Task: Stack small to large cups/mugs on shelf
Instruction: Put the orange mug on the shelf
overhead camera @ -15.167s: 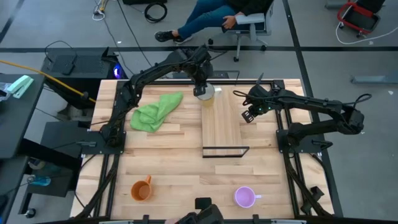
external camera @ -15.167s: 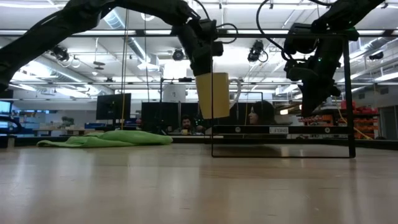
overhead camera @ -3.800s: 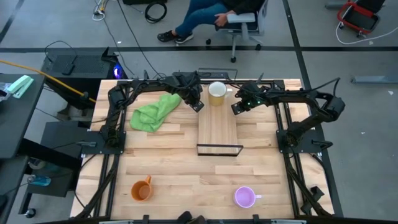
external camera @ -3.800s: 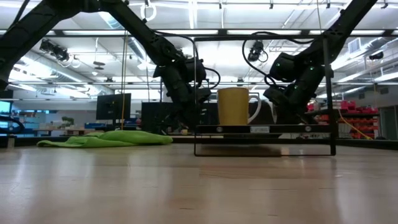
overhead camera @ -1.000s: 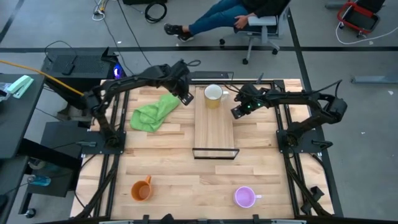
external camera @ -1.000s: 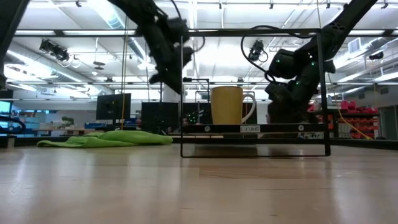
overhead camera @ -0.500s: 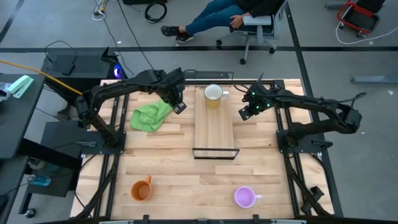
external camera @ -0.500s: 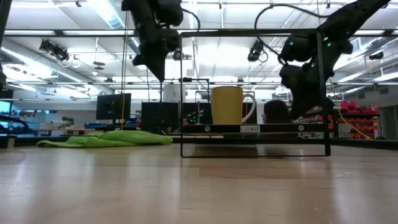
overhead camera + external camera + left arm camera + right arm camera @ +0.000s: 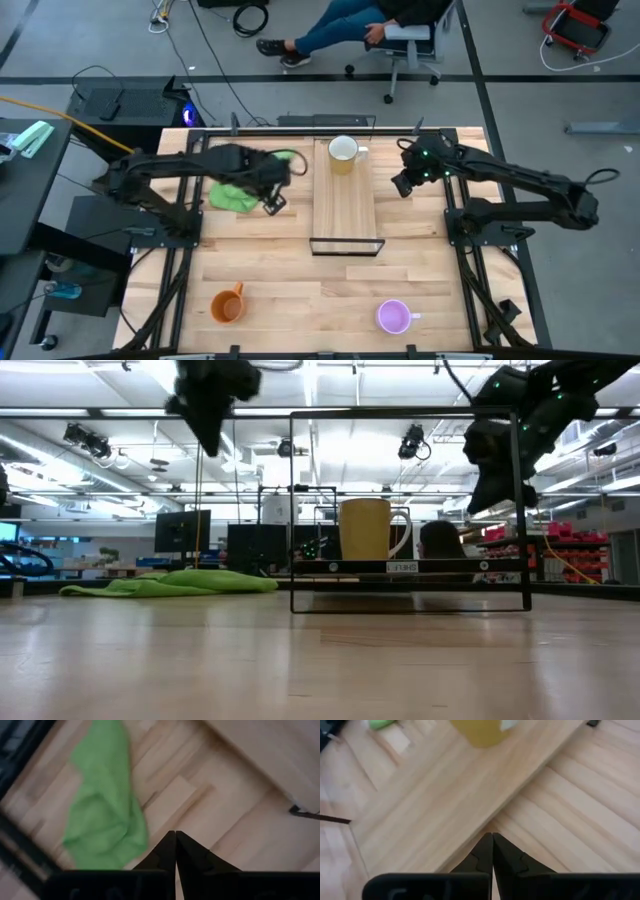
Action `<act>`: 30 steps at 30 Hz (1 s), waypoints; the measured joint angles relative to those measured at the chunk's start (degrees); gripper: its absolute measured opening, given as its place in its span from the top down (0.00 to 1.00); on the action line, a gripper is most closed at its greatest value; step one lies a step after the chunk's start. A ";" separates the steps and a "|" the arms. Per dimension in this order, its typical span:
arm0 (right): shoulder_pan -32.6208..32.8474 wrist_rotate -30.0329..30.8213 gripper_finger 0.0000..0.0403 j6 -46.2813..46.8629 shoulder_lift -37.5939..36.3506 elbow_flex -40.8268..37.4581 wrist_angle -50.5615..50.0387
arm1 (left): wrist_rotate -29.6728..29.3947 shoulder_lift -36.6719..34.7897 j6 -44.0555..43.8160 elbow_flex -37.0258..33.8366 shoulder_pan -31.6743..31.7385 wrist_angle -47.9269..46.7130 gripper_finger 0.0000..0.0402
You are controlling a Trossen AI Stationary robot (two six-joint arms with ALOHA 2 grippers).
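Since half a second ago my left gripper [image 9: 272, 203], fingers pressed shut and empty, has moved from beside the shelf [image 9: 344, 200] toward frame left, over the green cloth [image 9: 235, 194]; my right gripper [image 9: 401, 186], likewise closed on nothing, has shifted only slightly at centre right. Count: three mugs, one shelf, one cloth. The yellow mug [image 9: 343, 152] stands on the shelf's top end in the high view, while the orange mug [image 9: 227, 304] sits lower left and the purple mug [image 9: 393, 317] lower right on the table [image 9: 280, 270].

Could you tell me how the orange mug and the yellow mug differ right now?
The yellow mug stands on the shelf at its far end; the orange mug sits on the bare tabletop near the front left. The yellow one is yellow outside with a white inside, the orange one orange throughout. Both stand upright, with neither gripper holding them.
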 joint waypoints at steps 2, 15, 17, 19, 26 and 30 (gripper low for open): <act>0.58 -0.03 0.97 0.00 -0.81 -0.02 -0.04 | -2.59 -1.43 -5.27 0.00 -2.51 -3.65 0.95; 5.63 -0.02 0.97 -0.55 -1.33 -0.02 -0.04 | -2.80 -4.88 -32.41 0.00 -21.60 -13.28 0.97; 6.74 0.00 0.97 -0.49 -1.33 -0.02 -0.03 | -2.31 -4.80 -36.81 0.00 -24.92 -13.19 0.97; 7.92 -0.02 0.97 -0.44 -1.33 -0.02 -0.04 | -2.19 -4.77 -40.37 0.00 -28.43 -13.20 0.96; 11.82 -0.03 0.97 0.23 -1.33 -0.02 -0.02 | 2.60 -4.77 -53.84 0.00 -39.31 -13.21 0.96; 13.58 -0.02 0.97 0.24 -1.33 -0.04 0.00 | 3.46 -3.82 -61.61 0.00 -45.37 -13.27 0.98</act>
